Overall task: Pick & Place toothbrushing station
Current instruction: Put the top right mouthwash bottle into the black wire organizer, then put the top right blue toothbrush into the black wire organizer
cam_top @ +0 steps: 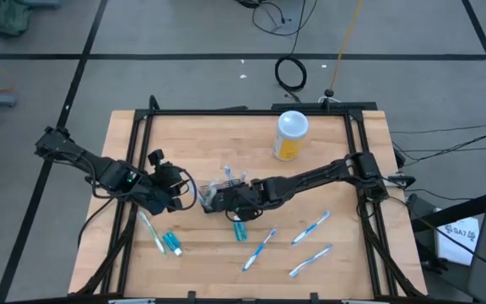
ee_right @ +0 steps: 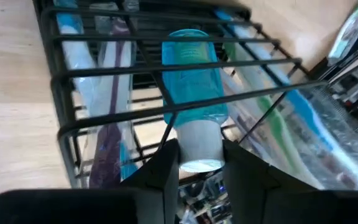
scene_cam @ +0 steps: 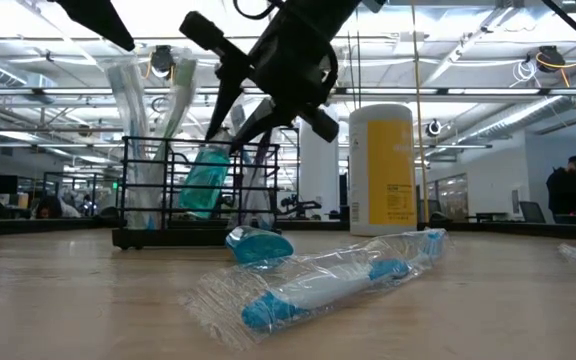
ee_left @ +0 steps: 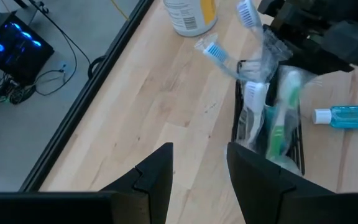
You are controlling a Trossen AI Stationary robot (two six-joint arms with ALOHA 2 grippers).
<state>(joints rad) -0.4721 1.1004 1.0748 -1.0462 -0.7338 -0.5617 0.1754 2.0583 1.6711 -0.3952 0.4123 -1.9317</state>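
Right gripper is pinching a teal tube by its white cap, the tube tilted inside the black wire basket — only the right wrist view shows that clearly. From above, the basket sits mid-table, half hidden under the arm. The left gripper hovers just beside it, fingers spread, holding nothing. The low view catches a wrapped toothbrush lying in front and a yellow-labelled canister behind. Loose toothbrushes and another tube lie on the wooden table. An open workshop lies beyond. The basket's contents blur together.
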